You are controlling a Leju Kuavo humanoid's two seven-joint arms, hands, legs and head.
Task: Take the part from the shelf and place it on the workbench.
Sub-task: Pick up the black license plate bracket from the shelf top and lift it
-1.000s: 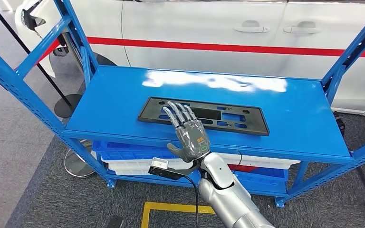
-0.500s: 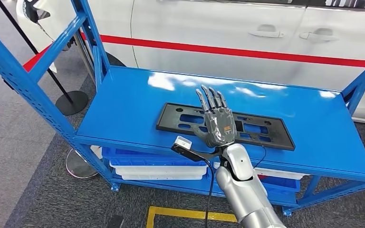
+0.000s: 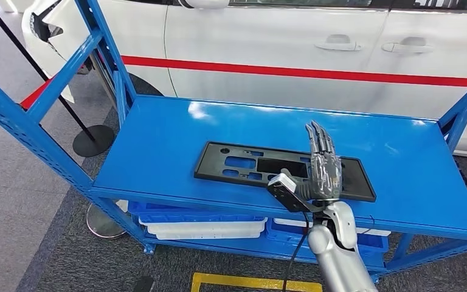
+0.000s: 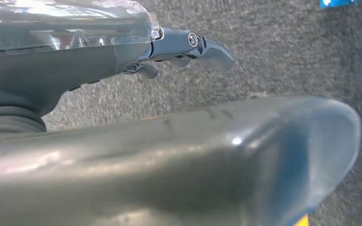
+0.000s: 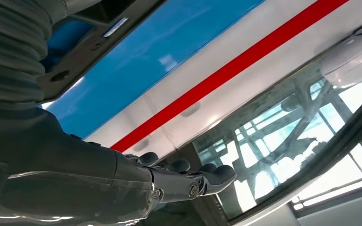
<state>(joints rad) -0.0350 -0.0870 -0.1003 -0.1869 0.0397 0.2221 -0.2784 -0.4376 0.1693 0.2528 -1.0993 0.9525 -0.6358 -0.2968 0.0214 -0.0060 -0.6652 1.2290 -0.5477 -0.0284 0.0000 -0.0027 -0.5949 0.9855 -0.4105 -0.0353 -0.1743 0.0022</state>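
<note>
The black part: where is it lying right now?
In the head view the black part lies flat on the blue shelf, near its front edge. The right hand is above its right end, fingers extended.

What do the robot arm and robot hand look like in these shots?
Glossy silver rounded right arm. The right robot hand is grey with dark segmented fingers and a small orange marking on its back. A white-and-black camera box sits at the wrist, trailing a black cable.

Right hand (image 3: pixel 323 170) shifted toward the part's (image 3: pixel 243 162) right end, palm turned edge-on, camera view shifted
</note>
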